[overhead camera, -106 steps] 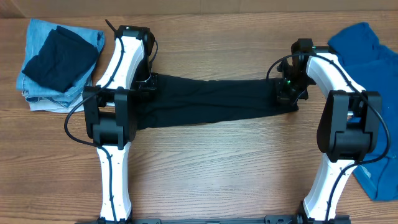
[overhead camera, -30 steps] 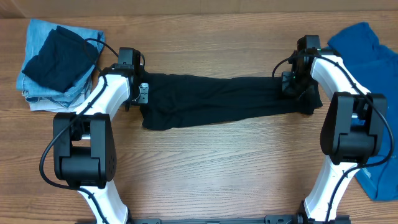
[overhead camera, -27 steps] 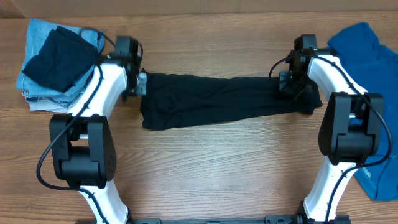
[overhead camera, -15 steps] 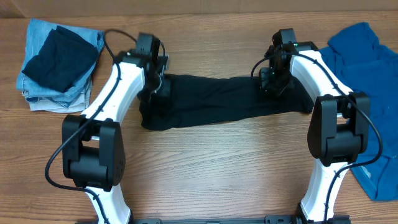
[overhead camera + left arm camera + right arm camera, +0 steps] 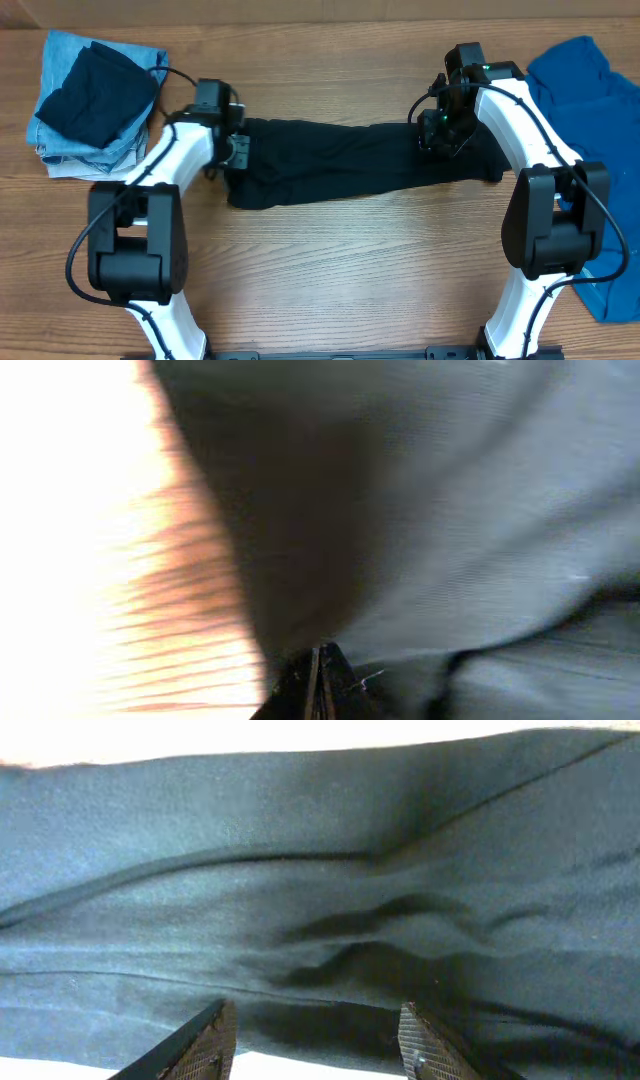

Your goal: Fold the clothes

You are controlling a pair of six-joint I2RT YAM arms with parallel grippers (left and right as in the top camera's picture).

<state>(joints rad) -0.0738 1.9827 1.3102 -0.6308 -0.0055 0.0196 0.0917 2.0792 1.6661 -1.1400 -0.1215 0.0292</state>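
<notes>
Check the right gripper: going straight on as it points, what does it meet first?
The long black fabric shirt. It fills the view straight ahead of the open right gripper, with nothing in between. How far off it lies is unclear from the wrist view.

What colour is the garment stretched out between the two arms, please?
Plain black shirt, no pattern; clearest in the overhead view.

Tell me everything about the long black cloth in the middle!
The black shirt is soft, plain fabric, folded into a long wrinkly band lying flat across the wooden table. The left gripper, shut, is at its left end; the right gripper, open, hangs over its right part.
</notes>
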